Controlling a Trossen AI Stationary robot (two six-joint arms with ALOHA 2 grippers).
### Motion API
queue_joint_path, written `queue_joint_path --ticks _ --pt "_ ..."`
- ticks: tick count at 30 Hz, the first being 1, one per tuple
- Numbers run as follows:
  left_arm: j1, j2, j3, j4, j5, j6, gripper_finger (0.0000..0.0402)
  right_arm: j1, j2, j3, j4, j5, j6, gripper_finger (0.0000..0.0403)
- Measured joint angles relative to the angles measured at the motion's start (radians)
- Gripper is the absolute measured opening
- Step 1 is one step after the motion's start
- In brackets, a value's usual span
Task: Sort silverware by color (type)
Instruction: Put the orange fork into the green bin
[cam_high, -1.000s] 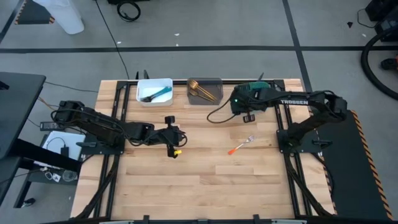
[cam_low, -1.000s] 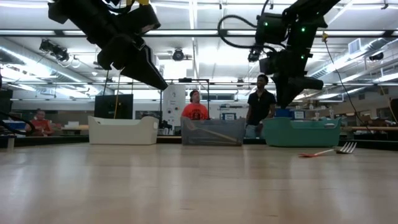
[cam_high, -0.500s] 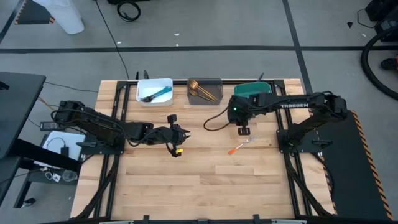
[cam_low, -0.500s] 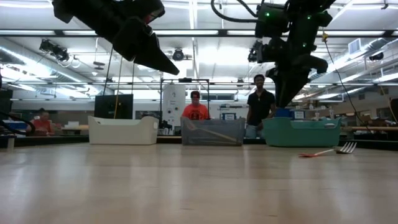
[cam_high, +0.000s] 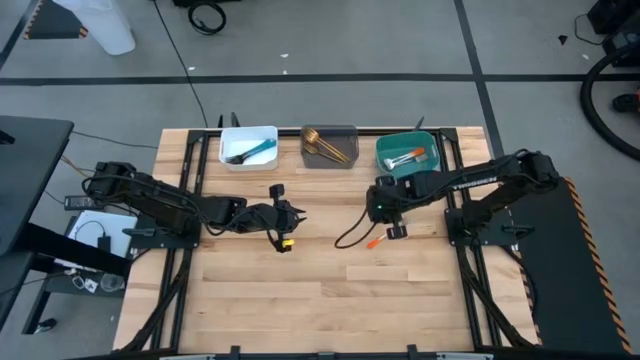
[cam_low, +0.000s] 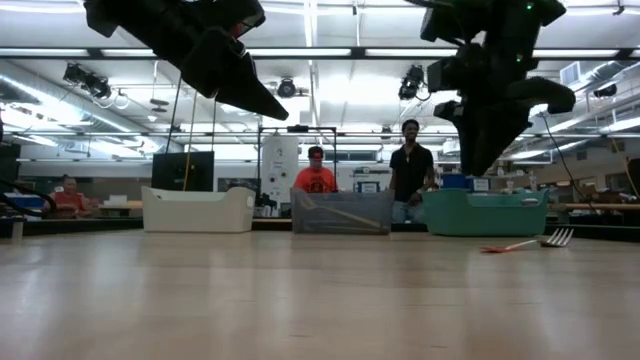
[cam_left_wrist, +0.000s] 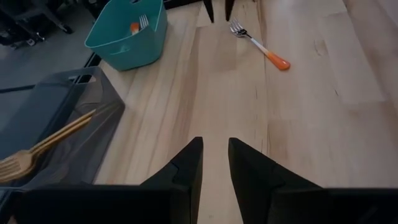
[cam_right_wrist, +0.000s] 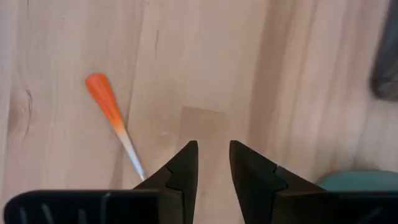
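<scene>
— Three bins sit along the table's far edge from above: a white bin with blue-handled utensils, a grey bin with gold utensils, and a teal bin holding an orange-handled fork. Where are the arms?
— The left gripper hangs over the bare wooden table left of centre. The right gripper is over the last loose orange-handled fork, whose handle pokes out just beside it.

— And from table height?
— That loose fork lies flat on the boards at the right, tines pointing right. The right gripper hangs above the table, clear of it. The left gripper is up high, near the top. A person in red and a person in black stand behind the bins.

— The left wrist camera?
— Its fingers stand a narrow gap apart with nothing between them. Beyond lie the fork, the teal bin and the grey bin with gold pieces.

— The right wrist camera?
— Narrow gap too, fingers empty, bare wood between them. The fork's orange handle lies just beside one finger, not touching as far as I can tell.
</scene>
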Motion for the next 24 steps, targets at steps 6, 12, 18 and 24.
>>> queue_joint_path --ticks 6,12,18,24 --pt "-0.005 -0.015 0.002 -0.065 0.015 0.007 0.0084 0.05 0.101 -0.002 -0.01 -0.02 0.014 0.0103" --pt "-0.006 -0.029 0.018 -0.143 0.03 -0.049 0.0084 0.077 0.191 -0.002 -0.048 -0.028 0.012 0.0103" --pt "-0.004 -0.035 0.018 -0.173 0.03 -0.061 0.0084 0.09 0.263 -0.002 -0.071 -0.067 0.007 0.0103" --pt "-0.004 -0.035 0.018 -0.172 0.03 -0.062 0.0084 0.099 0.305 -0.002 -0.077 -0.081 0.0 0.0103"
